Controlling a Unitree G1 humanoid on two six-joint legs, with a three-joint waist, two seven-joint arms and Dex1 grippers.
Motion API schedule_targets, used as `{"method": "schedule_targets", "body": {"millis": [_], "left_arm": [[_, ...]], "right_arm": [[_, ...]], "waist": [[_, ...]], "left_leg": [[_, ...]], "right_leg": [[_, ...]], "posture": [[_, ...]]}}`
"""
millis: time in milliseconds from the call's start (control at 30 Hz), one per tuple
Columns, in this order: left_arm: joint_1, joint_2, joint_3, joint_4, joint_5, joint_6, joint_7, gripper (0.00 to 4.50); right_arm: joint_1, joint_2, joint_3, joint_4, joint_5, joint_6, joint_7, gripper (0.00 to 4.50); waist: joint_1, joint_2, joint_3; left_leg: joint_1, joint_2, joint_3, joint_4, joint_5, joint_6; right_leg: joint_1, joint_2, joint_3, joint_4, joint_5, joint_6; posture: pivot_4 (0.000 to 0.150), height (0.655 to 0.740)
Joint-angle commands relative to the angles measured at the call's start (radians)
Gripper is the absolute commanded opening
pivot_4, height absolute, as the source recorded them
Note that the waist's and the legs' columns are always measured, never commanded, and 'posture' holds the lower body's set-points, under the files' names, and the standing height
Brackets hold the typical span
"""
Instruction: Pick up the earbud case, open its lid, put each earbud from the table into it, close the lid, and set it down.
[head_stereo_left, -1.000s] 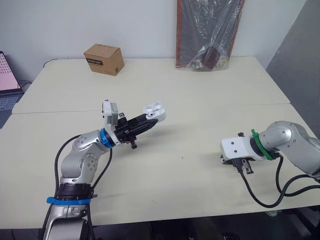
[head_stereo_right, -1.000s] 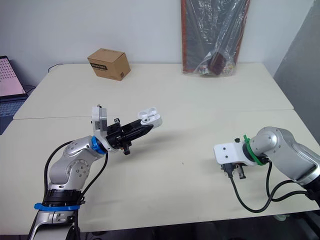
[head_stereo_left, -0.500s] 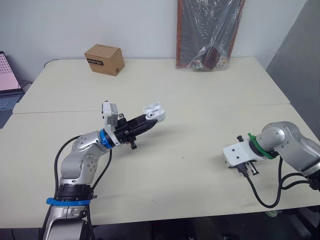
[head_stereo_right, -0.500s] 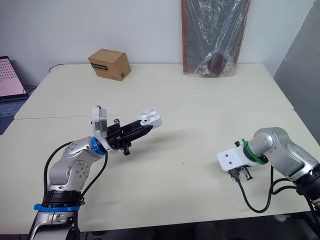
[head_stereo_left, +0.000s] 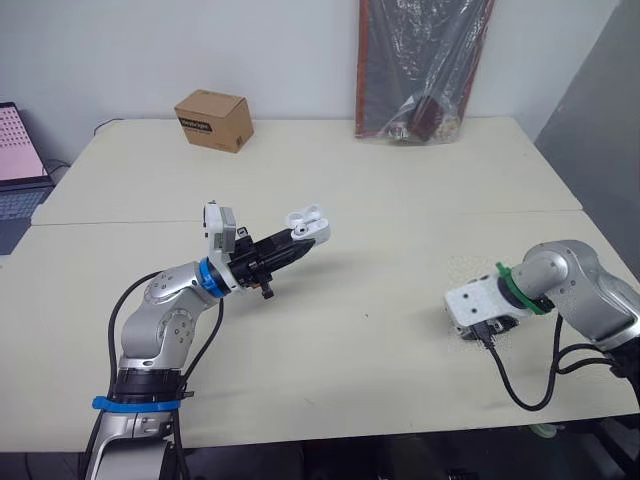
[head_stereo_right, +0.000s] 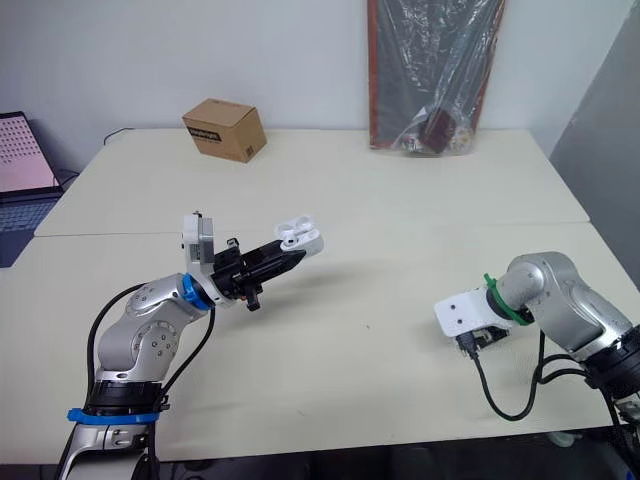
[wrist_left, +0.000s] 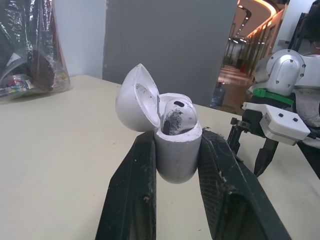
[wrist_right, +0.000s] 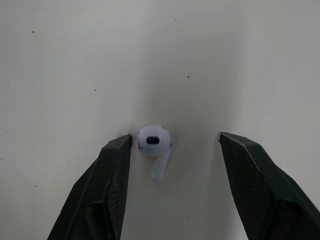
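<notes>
Right gripper (wrist_right: 173, 136): spread wide, empty, low over the table (head_stereo_left: 400, 200).
Earbud (wrist_right: 152, 141): on the table between its fingers, just beside one; stem runs along them.
Earbud case (head_stereo_left: 308, 222): lid open, clamped by left gripper (head_stereo_left: 297, 242), at the right gripper's 9 o'clock.

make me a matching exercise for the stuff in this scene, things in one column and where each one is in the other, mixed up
Things:
1. earbud case
2. loose earbud
3. cardboard box
4. plastic bag

Places:
A. standing upright at the far edge of the table, right of centre
B. lying on the table between the fingers of the open right gripper
C. clamped in the left gripper, lid open, held above the table
D. sitting alone on the far left part of the table

Pairs: 1-C, 2-B, 3-D, 4-A
</notes>
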Motion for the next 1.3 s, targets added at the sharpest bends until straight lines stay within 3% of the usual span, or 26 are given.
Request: {"method": "schedule_targets", "body": {"millis": [33,400,1300], "left_arm": [[-0.005,0.003,0.011,-0.033,-0.006,-0.015,0.002,0.78],[-0.014,-0.003,0.004,-0.023,-0.004,-0.016,-0.003,0.78],[0.015,-0.004,0.012,-0.052,-0.01,-0.012,0.014,0.78]], "right_arm": [[0.008,-0.001,-0.033,-0.113,-0.001,0.144,0.043,2.66],[-0.019,0.014,0.048,-0.288,-0.144,0.444,0.08,2.66],[-0.064,0.049,0.12,-0.235,-0.265,0.465,0.131,2.66]], "waist": [[0.0,0.0,0.0],[0.0,0.0,0.0],[-0.001,0.0,0.0]], "left_leg": [[0.0,0.0,0.0,0.0,0.0,0.0],[0.0,0.0,0.0,0.0,0.0,0.0],[0.0,0.0,-0.001,0.0,0.0,0.0]], "right_leg": [[0.0,0.0,0.0,0.0,0.0,0.0],[0.0,0.0,0.0,0.0,0.0,0.0],[0.0,0.0,-0.001,0.0,0.0,0.0]], "posture": [[0.15,0.74],[0.15,0.74],[0.15,0.74]]}}
